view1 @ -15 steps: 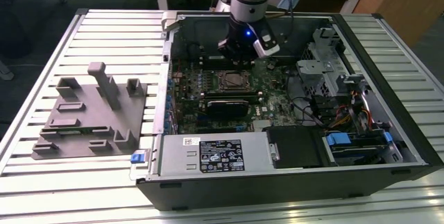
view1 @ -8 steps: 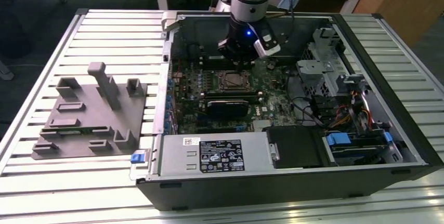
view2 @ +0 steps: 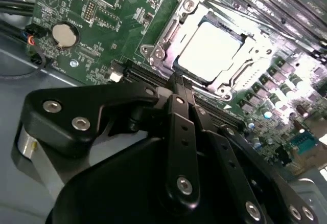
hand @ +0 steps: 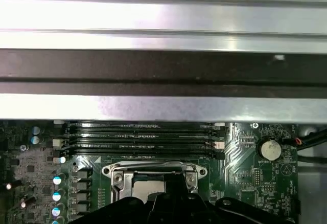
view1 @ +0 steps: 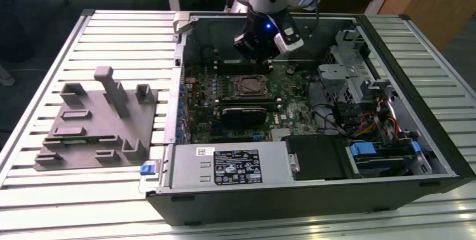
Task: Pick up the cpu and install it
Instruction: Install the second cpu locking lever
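The second wrist view shows the cpu (view2: pixel 212 50) seated in its socket (view2: pixel 168 42), beyond the gripper (view2: pixel 176 83), whose fingers meet empty.

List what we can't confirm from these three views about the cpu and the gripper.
- Gripper finger state: in the exterior view its own body hides the tips; in the second wrist view the linkage blocks them.
- Whether the cpu is fully seated: glare washes out its top in the second wrist view.
- cpu near edge: covered by the gripper in the first wrist view.
- Socket contents: too small in the exterior view.
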Robot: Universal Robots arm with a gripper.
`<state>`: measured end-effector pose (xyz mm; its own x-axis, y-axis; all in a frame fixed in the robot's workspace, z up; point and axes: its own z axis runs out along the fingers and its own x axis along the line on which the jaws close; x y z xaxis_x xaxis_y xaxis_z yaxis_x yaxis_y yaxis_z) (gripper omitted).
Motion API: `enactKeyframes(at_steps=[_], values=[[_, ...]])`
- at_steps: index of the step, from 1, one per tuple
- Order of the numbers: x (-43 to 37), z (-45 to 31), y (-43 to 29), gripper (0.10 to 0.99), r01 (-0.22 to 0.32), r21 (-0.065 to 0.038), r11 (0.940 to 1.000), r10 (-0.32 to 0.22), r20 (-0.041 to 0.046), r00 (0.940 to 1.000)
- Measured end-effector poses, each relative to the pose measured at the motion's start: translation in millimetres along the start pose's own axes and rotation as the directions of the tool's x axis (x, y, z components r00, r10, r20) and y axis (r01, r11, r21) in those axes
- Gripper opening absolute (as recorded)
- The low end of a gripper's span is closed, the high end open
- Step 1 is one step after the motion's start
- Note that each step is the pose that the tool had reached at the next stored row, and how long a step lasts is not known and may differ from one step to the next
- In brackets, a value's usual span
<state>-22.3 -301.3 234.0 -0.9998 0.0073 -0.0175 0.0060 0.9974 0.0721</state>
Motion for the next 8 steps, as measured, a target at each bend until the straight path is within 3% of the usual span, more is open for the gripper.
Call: enactKeyframes(at_steps=[5, 8], values=[[0.0, -9.2, -4.0, 0.106, 0.000, 0.000, 1.0000, 0.000, 0.0001, 1.0000], [0.2, -10.1, -13.9, 0.106, 0.000, 0.000, 1.0000, 0.000, -0.0001, 1.0000]])
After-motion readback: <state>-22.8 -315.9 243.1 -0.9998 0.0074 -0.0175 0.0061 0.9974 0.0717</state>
